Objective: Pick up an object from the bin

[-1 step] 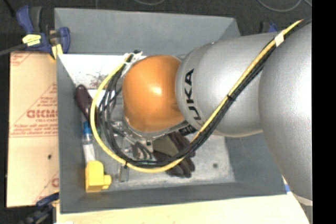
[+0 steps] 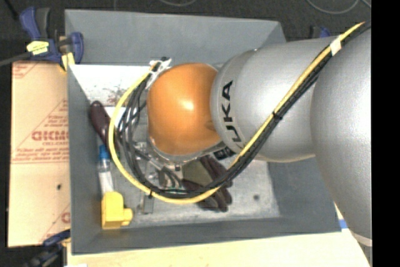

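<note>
My gripper (image 2: 153,169) is low in the middle of the bin, mostly hidden under the wrist's orange cover and its cables. Just to its left lies a long tool with a dark maroon handle (image 2: 99,120) and a clear and blue shaft (image 2: 104,167), running along the bin's left wall. A yellow plastic block (image 2: 115,210) sits in the front left corner, below and left of the gripper. A dark brown object (image 2: 214,192) lies on the floor to the gripper's right, partly under the arm.
The big grey arm covers the right half of the bin. Bare grey floor shows along the front wall between the yellow block and the dark brown object. Some small dark specks lie near the back left corner.
</note>
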`<action>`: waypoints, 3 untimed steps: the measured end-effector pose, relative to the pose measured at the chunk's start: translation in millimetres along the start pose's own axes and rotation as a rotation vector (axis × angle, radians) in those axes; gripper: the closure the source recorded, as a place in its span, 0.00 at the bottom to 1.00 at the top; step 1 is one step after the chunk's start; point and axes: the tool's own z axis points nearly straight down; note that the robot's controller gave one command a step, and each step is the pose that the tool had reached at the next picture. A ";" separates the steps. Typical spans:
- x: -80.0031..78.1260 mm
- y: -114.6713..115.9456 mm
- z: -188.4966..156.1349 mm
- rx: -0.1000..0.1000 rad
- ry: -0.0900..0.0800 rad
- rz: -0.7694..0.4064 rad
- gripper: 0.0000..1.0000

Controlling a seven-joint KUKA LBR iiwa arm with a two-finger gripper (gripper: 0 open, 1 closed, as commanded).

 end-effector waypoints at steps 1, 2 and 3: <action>1.1 14.3 46.5 0.001 0.001 -0.164 0.00; 3.5 30.6 51.0 0.001 0.002 -0.247 0.00; 3.4 30.4 51.8 0.001 0.000 -0.624 0.00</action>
